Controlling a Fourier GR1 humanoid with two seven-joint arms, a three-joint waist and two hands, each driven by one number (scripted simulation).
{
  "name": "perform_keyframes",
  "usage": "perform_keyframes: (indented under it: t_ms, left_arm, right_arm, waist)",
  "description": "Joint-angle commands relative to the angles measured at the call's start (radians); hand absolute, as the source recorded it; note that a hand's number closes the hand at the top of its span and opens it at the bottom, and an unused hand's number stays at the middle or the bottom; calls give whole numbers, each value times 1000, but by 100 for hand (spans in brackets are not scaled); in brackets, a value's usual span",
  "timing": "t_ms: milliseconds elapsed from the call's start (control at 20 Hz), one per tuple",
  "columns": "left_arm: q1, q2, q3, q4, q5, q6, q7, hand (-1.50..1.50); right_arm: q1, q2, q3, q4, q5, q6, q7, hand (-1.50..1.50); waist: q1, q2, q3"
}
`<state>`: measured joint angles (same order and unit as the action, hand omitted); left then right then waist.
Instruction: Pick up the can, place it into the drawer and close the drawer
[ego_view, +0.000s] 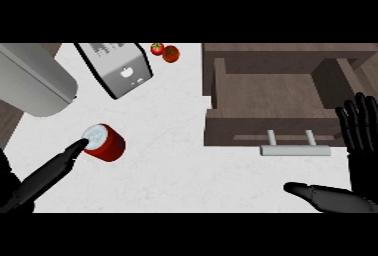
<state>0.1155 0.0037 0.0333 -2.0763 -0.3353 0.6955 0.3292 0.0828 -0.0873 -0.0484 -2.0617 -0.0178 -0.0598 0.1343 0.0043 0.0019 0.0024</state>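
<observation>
A red can (105, 142) with a silver lid stands upright on the white counter (184, 170) at the left. My left hand (48, 172) comes in from the lower left, fingers straight, a fingertip touching the can's lid edge. The brown drawer (269, 107) stands pulled open at the right, empty inside, with a silver handle (294, 149) on its front. My right hand (354, 150) is open at the right edge beside the drawer front, fingers up and thumb stretched left.
A silver toaster (118, 67) stands at the back left. A large grey rounded appliance (33, 80) fills the far left. Two tomatoes (166, 51) lie at the back, left of the drawer.
</observation>
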Motion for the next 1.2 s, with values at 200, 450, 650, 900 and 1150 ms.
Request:
perform_keyframes:
  t_ms: [200, 450, 650, 900, 1150]
  left_arm:
    - [10, -4, -299, -84, -402, 290, 370, -150]
    - [-88, -4, -262, 57, -432, 301, 405, -150]
    - [-156, -4, -226, 121, -418, 294, 464, -150]
    - [-215, -4, -222, 253, -362, 365, 419, -150]
    - [-160, -4, -232, 371, -222, 448, 240, -150]
  right_arm:
    - [-14, -34, -67, -14, -64, 18, 94, -150]
    - [3, -21, -85, 11, -47, 25, 24, -150]
    - [12, -13, -63, -56, -51, 26, 91, -150]
    - [-40, -20, -105, 14, -66, 31, 45, -150]
    - [-8, -49, -146, -46, -97, 57, 94, -150]
  waist:
    - [-7, -3, -1]
    - [-7, -2, -2]
    - [-9, -2, -2]
    - [-8, -1, -2]
    - [-8, -1, -3]
